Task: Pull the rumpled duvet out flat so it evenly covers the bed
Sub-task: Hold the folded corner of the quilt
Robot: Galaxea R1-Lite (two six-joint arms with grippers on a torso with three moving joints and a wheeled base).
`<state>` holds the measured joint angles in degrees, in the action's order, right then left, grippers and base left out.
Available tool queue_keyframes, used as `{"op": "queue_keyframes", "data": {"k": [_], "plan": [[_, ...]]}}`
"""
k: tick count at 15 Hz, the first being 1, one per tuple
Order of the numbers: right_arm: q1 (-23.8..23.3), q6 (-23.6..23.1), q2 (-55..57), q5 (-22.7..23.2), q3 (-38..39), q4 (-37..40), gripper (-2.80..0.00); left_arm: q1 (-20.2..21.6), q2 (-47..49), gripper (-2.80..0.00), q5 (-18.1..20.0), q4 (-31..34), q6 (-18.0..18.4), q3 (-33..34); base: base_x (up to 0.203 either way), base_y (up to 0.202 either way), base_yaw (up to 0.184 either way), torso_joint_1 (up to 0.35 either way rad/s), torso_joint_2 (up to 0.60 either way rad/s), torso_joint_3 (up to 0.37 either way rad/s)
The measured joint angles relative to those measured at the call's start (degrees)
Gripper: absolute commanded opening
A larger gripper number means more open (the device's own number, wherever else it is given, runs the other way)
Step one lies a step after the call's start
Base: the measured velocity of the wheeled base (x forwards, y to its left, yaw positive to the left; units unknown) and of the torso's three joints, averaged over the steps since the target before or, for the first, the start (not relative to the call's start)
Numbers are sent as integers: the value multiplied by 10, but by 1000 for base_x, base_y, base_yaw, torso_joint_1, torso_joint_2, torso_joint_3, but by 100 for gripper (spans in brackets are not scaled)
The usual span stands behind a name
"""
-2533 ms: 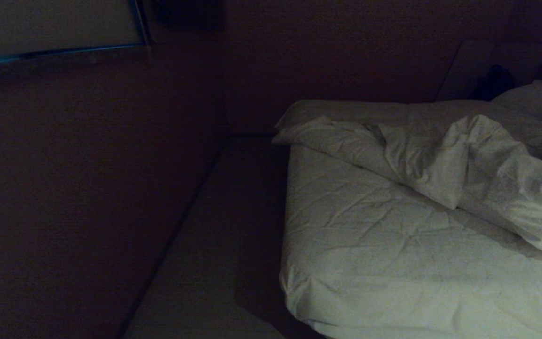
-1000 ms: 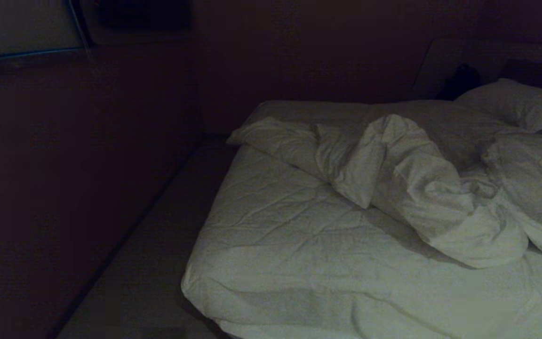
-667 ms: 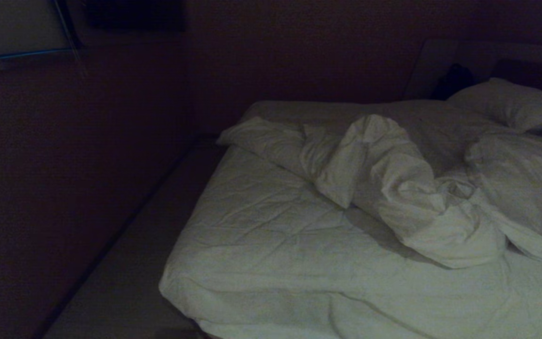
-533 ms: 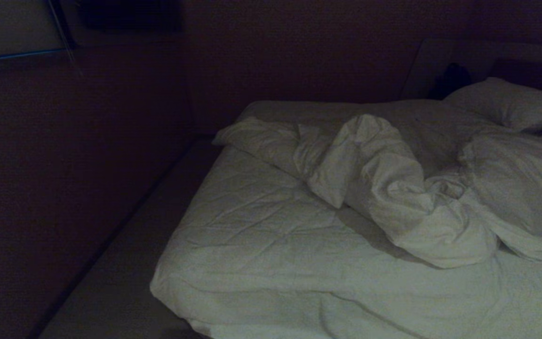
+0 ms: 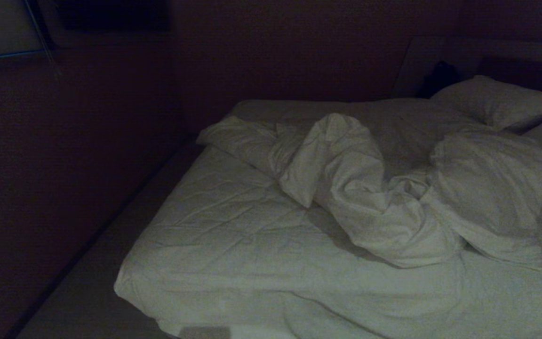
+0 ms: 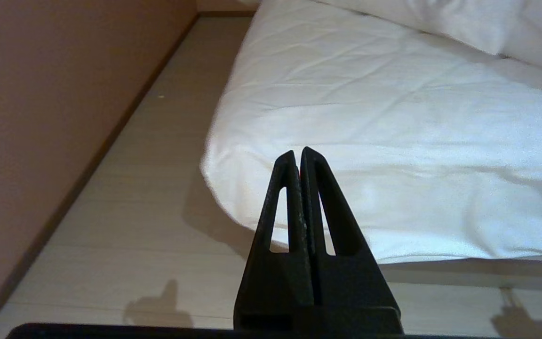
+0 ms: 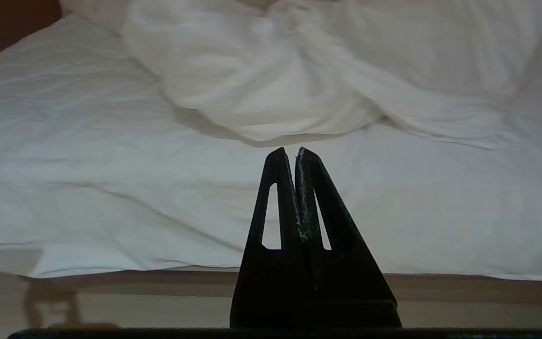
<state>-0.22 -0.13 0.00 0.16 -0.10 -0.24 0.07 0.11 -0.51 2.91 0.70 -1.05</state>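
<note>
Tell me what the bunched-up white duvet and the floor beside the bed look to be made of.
Puffy white duvet: soft matte woven fabric over padding, probably cotton, judging by its thick rounded folds and fine creases.
Pale floor: light wood-look planks, laminate or vinyl perhaps, showing faint plank seams and a slight sheen.

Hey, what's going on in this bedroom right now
A robot faces an unmade bed. The duvet lies bunched in a twisted heap across the middle, leaving the creased fitted sheet bare at the near end, with a pillow at the far end. Nothing is being handled: the left gripper and right gripper are both shut, empty, short of the mattress edge.
</note>
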Motion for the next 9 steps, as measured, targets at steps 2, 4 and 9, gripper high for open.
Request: {"op": "queue_keyframes", "data": {"k": [2, 4, 9], "plan": [[0, 0, 0, 0, 0, -1, -280, 0, 0, -280, 0, 0, 0, 0, 0, -195, 2, -1, 1, 1], [0, 0, 0, 0, 0, 0, -280, 0, 0, -280, 0, 0, 0, 1, 0, -195, 1, 5, 4, 0], [0, 0, 0, 0, 0, 0, -280, 0, 0, -280, 1, 0, 0, 1, 0, -195, 0, 2, 2, 2]]}}
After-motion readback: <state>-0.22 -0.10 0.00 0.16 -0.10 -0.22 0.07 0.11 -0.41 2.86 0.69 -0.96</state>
